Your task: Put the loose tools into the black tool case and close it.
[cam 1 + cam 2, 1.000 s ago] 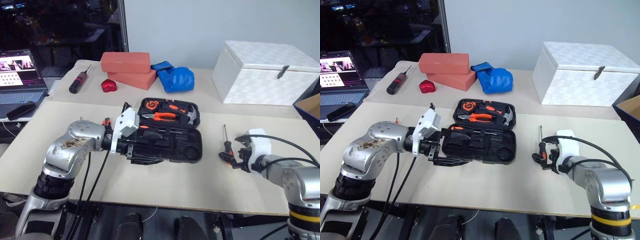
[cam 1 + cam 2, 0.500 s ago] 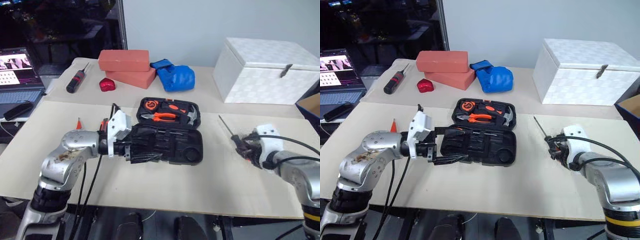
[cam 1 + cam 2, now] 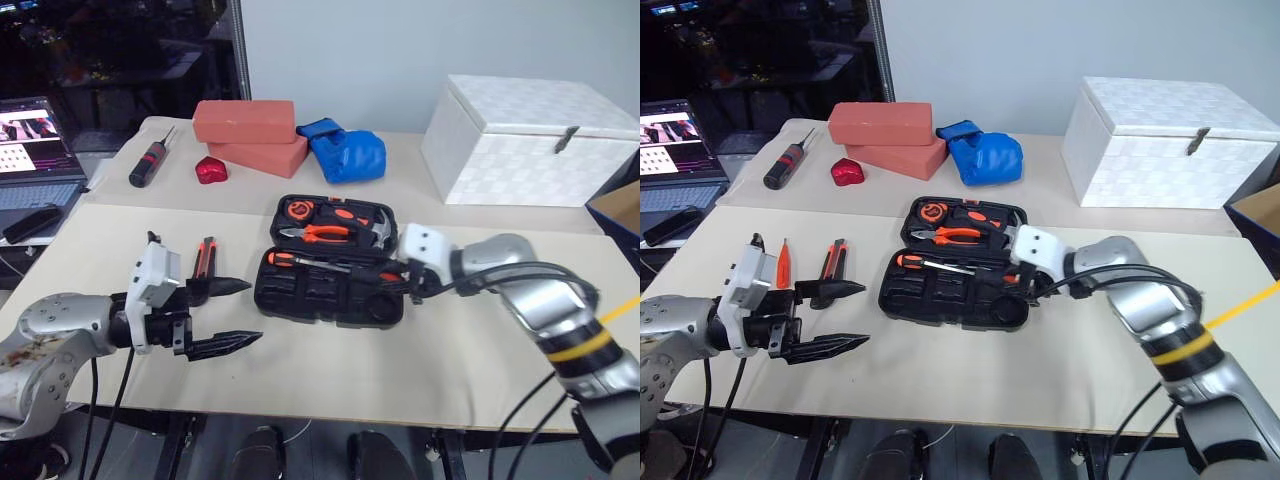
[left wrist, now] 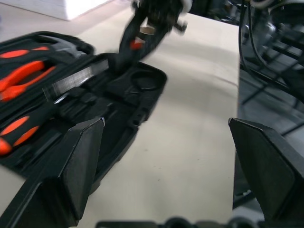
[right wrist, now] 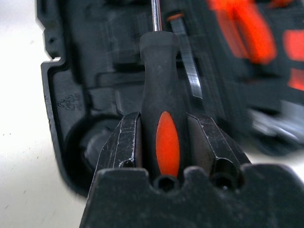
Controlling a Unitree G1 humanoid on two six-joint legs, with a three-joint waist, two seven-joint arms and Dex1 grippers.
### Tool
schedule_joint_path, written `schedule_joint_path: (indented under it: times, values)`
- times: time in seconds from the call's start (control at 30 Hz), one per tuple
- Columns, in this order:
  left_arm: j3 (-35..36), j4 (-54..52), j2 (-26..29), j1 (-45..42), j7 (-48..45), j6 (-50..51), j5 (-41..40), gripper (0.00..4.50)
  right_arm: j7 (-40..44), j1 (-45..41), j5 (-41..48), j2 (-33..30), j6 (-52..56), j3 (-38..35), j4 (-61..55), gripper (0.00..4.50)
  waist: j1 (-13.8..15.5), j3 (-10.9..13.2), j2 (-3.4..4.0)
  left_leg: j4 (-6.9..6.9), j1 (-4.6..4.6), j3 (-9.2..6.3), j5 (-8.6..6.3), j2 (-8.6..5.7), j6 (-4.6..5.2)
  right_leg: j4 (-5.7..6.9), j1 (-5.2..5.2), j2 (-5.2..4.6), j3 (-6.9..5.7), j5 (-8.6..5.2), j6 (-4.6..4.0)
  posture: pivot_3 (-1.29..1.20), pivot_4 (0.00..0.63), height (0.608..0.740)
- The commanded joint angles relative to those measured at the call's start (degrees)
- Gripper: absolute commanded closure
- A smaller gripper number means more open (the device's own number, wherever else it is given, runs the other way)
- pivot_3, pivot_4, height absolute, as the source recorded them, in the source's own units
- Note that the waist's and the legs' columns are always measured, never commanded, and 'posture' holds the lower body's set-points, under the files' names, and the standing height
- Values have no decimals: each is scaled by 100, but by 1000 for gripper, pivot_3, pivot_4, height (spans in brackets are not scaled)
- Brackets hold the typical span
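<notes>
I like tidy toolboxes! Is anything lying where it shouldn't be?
Yes. A utility knife and a slim orange screwdriver lie loose on the table, left of the open black tool case.

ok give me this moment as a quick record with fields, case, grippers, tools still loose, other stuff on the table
case: black tool case open on the table, pliers and other tools in the far half, one screwdriver lying in the near half
right gripper: right gripper shut on a black-orange screwdriver, held over the case's near half
left gripper: left gripper open, holding nothing, left of the case
loose tools: utility knife and slim orange screwdriver on the table near the left gripper
other: two red bricks, blue bundle, white box
</notes>
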Motion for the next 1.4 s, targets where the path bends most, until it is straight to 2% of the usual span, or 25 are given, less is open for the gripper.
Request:
schedule_joint_path:
  times: [0.03,0.17,0.37,0.43,0.5,0.6,0.73,0.83,0.93,0.97,1.07,1.23,1.33,1.4]
  values:
    - [279,-343,105,193,134,-1,-225,0,327,-450,-432,197,-335,217,603,3460,22,0,0,0,-18,3,1,-2,0,4,-18,-3,0,11,20,0,150,740]
    - [341,-427,126,287,266,-37,-286,0,455,-647,-764,446,-318,371,1145,3460,36,0,0,0,-28,28,1,3,0,4,-28,8,-5,21,33,0,150,740]
    - [371,-456,134,384,371,-120,-280,0,897,-732,-1019,484,-330,478,1507,3460,48,-1,1,-1,-27,44,0,2,-1,2,-27,4,-10,19,31,0,150,740]
    - [349,-445,143,375,383,-139,-277,0,958,-769,-1095,547,-413,480,1641,2454,49,-1,1,-1,-27,45,0,1,-2,2,-27,2,-11,19,31,0,150,740]
    - [327,-425,147,350,395,-151,-273,0,1006,-767,-1026,628,-413,362,1686,2134,49,-1,1,-1,-27,46,0,1,-2,2,-27,2,-11,19,31,0,150,740]
    - [324,-371,156,352,395,-187,-239,0,1037,-702,-663,698,-319,-113,1429,1118,38,-2,-1,-1,-27,46,-3,3,-5,2,-26,4,-12,19,31,0,150,740]
    - [318,-311,144,393,410,-241,-210,0,1141,-556,142,835,84,-933,1012,1118,-1,-2,-2,-2,-26,47,-3,7,-6,4,-28,9,-9,21,29,0,150,740]
    - [319,-269,119,396,439,-260,-209,0,823,-405,628,1070,403,-1518,857,1828,-19,-2,-1,-2,-26,47,-3,11,-6,5,-31,23,-5,24,23,0,150,740]
    - [338,-229,106,418,459,-298,-181,0,305,-29,959,1387,617,-1940,482,2943,18,-2,-1,-2,-27,47,-3,12,-7,6,-30,26,-7,25,22,0,150,740]
    - [345,-216,108,435,453,-320,-174,0,9,93,904,1523,548,-1986,410,3203,31,-2,-1,-2,-27,47,-4,13,-8,5,-30,25,-7,25,22,0,150,740]
    - [362,-212,119,483,460,-367,-178,0,-728,491,470,1836,231,-1820,312,4369,30,-2,-1,-2,-26,50,-8,12,-15,4,-29,23,-6,25,22,0,150,740]
    - [422,-210,144,555,483,-392,-172,0,-878,1139,-894,1506,-800,-490,666,4481,26,-9,8,-2,-27,58,-11,9,-22,3,-32,15,-3,24,23,0,150,740]
    - [516,-243,92,646,615,-350,-198,0,-1063,1140,-1174,1462,-1307,-378,926,4481,24,-50,-19,-5,19,59,-17,9,-31,-1,-18,17,-7,18,16,0,150,740]
    - [662,-250,-42,719,892,-277,-257,0,-1129,1107,-898,1550,-1475,-701,798,4481,25,-70,-31,-10,39,59,-33,15,-57,0,-5,17,-6,-3,-20,0,150,740]
